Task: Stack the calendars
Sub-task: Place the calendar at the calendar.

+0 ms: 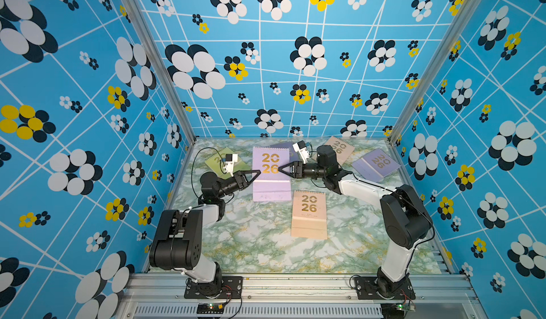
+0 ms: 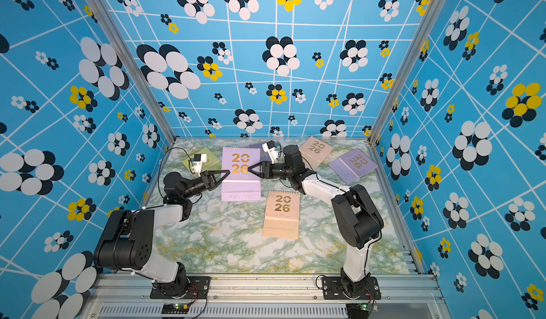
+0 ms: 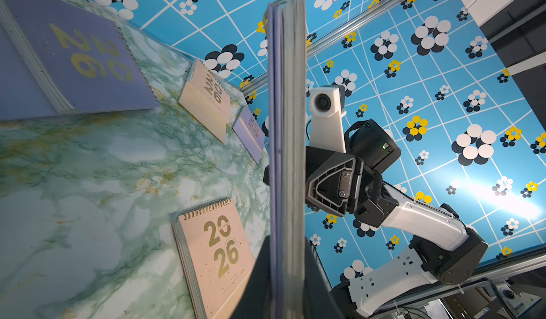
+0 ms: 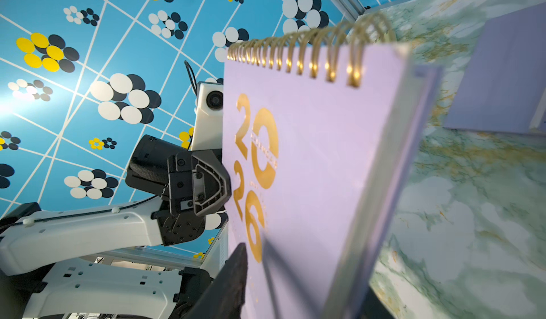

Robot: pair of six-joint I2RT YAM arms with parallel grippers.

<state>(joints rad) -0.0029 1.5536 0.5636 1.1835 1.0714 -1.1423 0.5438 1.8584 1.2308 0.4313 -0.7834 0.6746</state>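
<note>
A lilac calendar is held up off the table between both arms, cover facing up. My left gripper is shut on its left edge, which shows edge-on in the left wrist view. My right gripper has its jaws on either side of the right edge, one fingertip just off the cover. A peach calendar lies flat in front. Another peach calendar, a lilac calendar, a yellow-green calendar and a darker lilac calendar lie further back.
The marbled green table is boxed in by blue flowered walls on three sides, with metal posts at the back corners. An aluminium rail carrying both arm bases runs along the front edge.
</note>
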